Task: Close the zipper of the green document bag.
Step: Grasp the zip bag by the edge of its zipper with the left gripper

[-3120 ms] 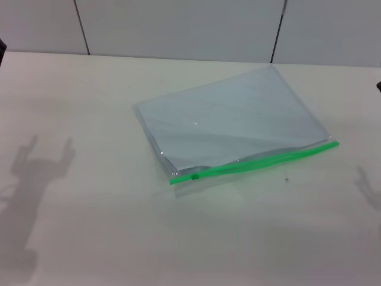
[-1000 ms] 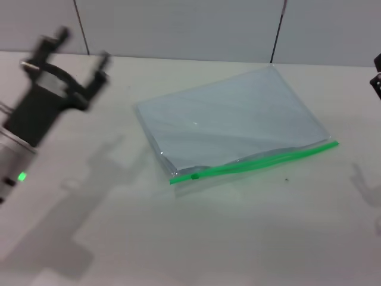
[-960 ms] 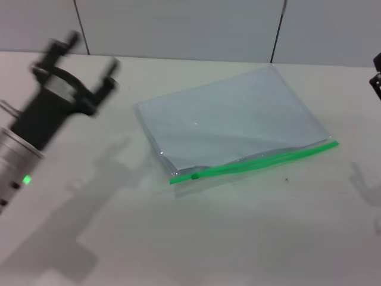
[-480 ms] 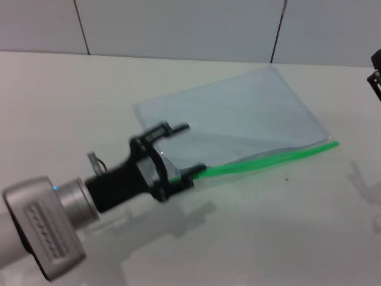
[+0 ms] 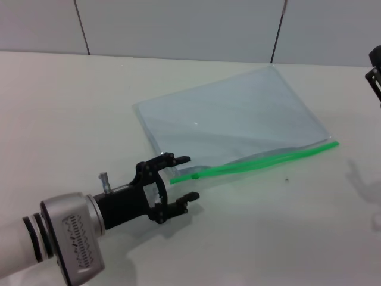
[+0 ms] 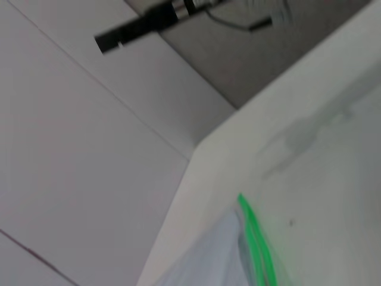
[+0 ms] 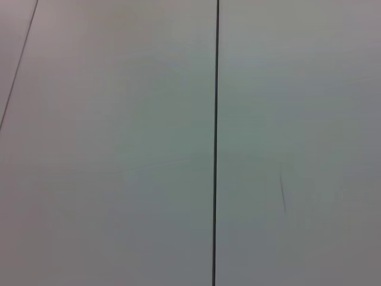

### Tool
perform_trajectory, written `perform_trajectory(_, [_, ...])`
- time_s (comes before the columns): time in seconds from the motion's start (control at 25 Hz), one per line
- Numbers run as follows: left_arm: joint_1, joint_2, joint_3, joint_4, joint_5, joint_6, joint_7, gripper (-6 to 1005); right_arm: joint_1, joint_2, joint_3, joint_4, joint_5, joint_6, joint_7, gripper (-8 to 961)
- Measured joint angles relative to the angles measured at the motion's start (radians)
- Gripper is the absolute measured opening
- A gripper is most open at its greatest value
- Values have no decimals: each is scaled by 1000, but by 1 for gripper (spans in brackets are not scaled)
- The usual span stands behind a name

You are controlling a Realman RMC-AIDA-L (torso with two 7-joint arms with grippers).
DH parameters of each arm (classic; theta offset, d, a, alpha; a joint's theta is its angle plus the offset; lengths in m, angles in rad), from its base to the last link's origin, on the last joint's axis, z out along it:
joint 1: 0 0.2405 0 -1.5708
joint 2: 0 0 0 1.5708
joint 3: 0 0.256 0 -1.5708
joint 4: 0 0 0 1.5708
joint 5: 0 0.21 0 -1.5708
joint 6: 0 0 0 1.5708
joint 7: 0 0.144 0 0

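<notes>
So the flat clear plastic green document bag [image 5: 232,122] with pale blue-grey sheets inside is lying on the off-white table [image 5: 71,107], turned at an angle, with its thin bright green plastic zipper [image 5: 256,161] running along the long edge nearest the robot. The small green slider tab [image 5: 194,176] sits near the robot's-left end of that strip, and the strip to the right of it looks parted, so I'd say the zip is basically all open and the closing hasn't started.

The left gripper [image 5: 180,177] is low over the table right at that left end, black fingers [image 5: 176,159] spread wide apart, one on each side of the strip's end, holding nothing. Makes sense as a line-up: straddle the tab, pinch, then drag it along the strip to the right. Can't quite tell if a fingertip is touching the bag yet.

The right gripper [image 5: 375,68] is barely peeking in at the right edge, well apart from the bag, and I can't tell its state.
</notes>
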Motion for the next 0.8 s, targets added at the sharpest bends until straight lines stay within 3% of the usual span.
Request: perform_trajectory(0.8, [-67, 6, -21, -40, -1, -106, 62, 739, 4, 0, 1, 5, -6, 0, 0, 907])
